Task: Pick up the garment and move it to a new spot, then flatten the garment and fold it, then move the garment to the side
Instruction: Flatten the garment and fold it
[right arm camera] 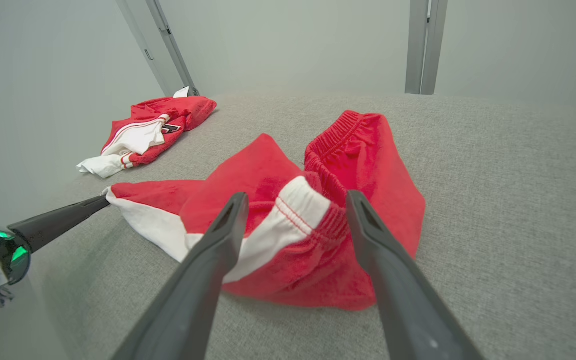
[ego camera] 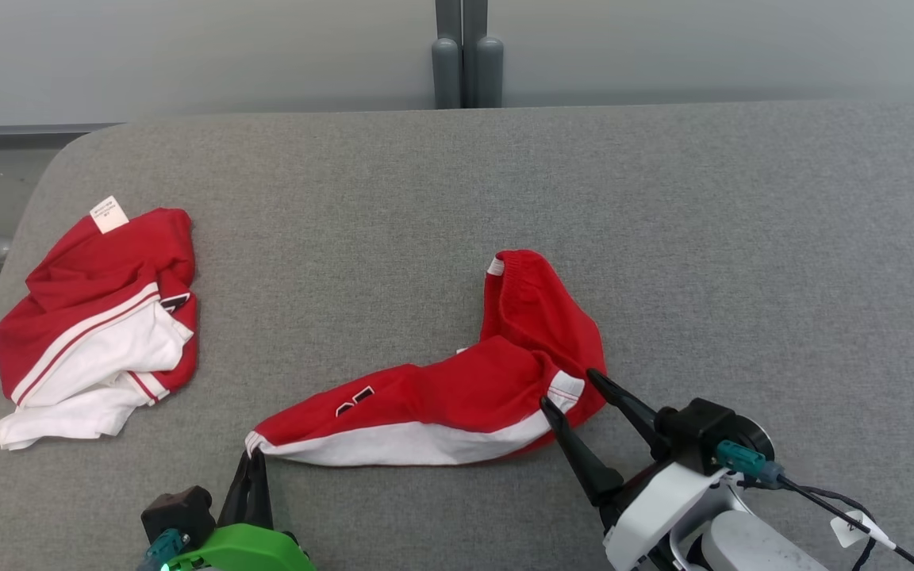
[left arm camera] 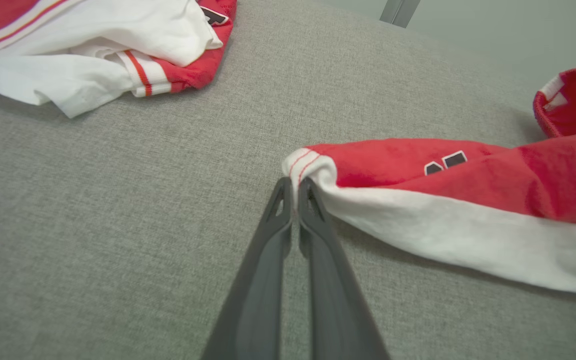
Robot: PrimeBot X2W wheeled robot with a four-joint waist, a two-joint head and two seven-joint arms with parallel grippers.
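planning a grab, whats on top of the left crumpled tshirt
White sleeve folds lie over the T-shirt's red body, a white label at its far edge. Beneath the folds is hidden.

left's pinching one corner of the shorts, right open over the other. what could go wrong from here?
1. The left gripper is shut on just the tip of the red shorts' white-trimmed corner; a pull could slip it free.
2. The right gripper stands open astride the other corner, by bunched waistband folds; closing may catch extra layers.
3. The T-shirt lies crumpled near the grey surface's left edge; spreading the shorts leftward might snag it.
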